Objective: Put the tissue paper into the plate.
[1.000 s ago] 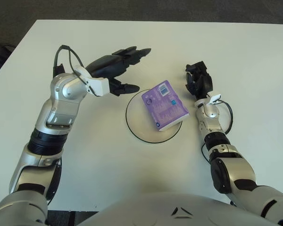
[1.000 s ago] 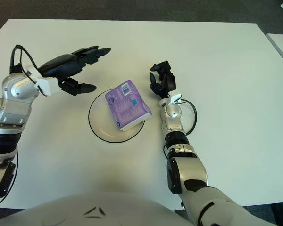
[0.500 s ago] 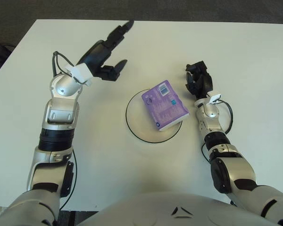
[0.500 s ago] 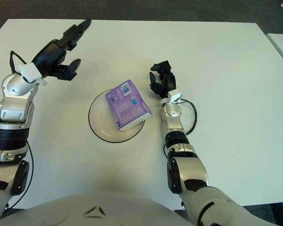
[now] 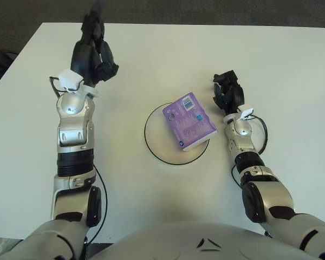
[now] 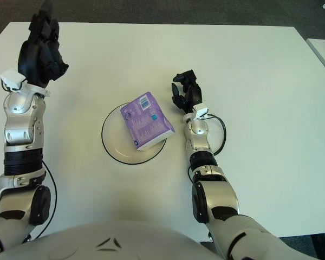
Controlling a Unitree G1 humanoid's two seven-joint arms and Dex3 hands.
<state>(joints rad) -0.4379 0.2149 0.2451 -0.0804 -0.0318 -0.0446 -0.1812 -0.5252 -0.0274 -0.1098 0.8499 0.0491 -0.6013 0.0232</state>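
A purple tissue pack (image 5: 188, 121) lies in the white, black-rimmed plate (image 5: 154, 145) at the table's middle, its right end reaching over the rim. My left hand (image 5: 92, 54) is raised well to the left of the plate, fingers pointing away and holding nothing. To the right of the plate and close to the pack is my right hand (image 5: 228, 91), its fingers loosely curled and nothing in them.
The white table (image 5: 168, 59) carries only the plate and pack. A thin black cable (image 5: 262, 135) loops beside my right wrist. Dark floor shows beyond the far edge.
My left hand has swung back to the left, away from the plate, and turned upright. The tissue pack and my right hand have not moved.
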